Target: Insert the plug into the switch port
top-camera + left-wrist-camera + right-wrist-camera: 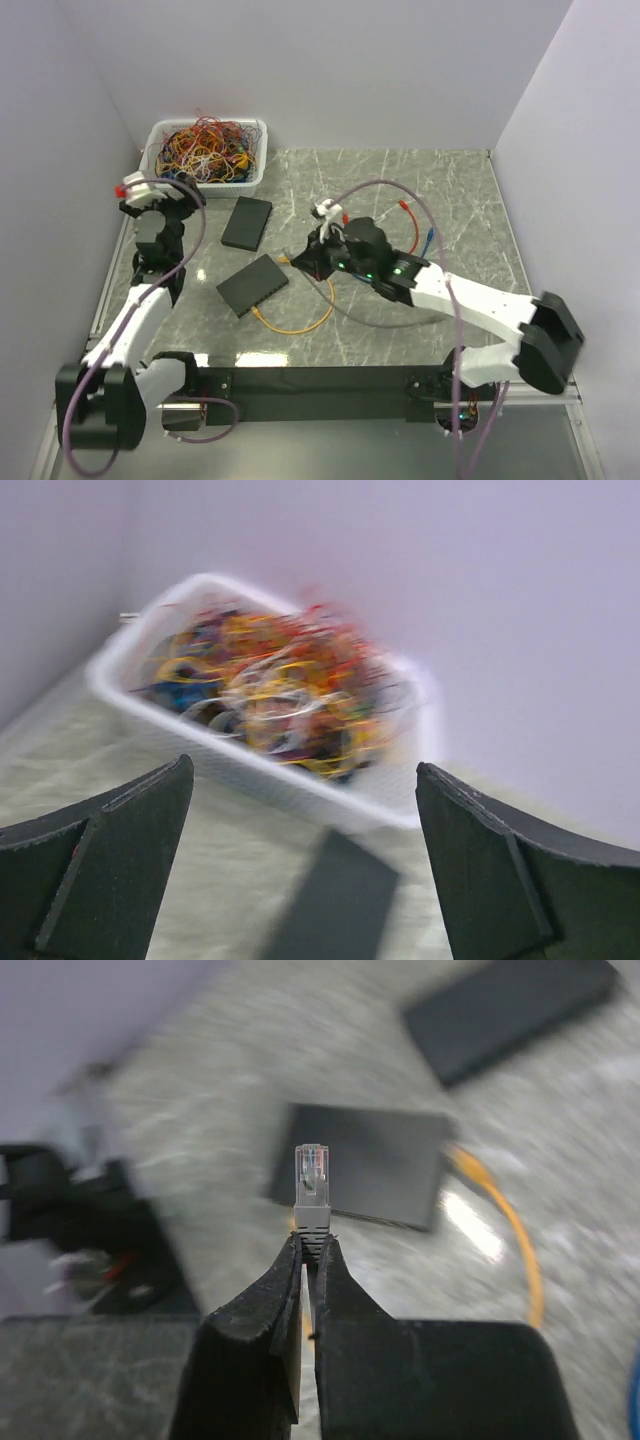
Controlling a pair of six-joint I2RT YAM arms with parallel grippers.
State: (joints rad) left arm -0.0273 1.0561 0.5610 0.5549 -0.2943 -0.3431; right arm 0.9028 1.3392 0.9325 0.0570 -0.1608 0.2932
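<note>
A clear plug (312, 1178) with a grey boot sticks up from the tips of my right gripper (312, 1245), which is shut on the boot. Behind the plug lies a black switch (362, 1165), apart from it; its ports are not visible. In the top view this switch (252, 285) lies left of my right gripper (306, 260). A second black switch (245, 222) lies farther back. My left gripper (305, 810) is open and holds nothing. It hangs left of that far switch (330, 900), facing the bin.
A white bin (258, 135) full of tangled coloured cables stands at the back left, blurred in the left wrist view (130, 640). A yellow cable (300, 322) loops on the marble table in front of the near switch. Red and blue cable ends (425, 238) lie right of centre.
</note>
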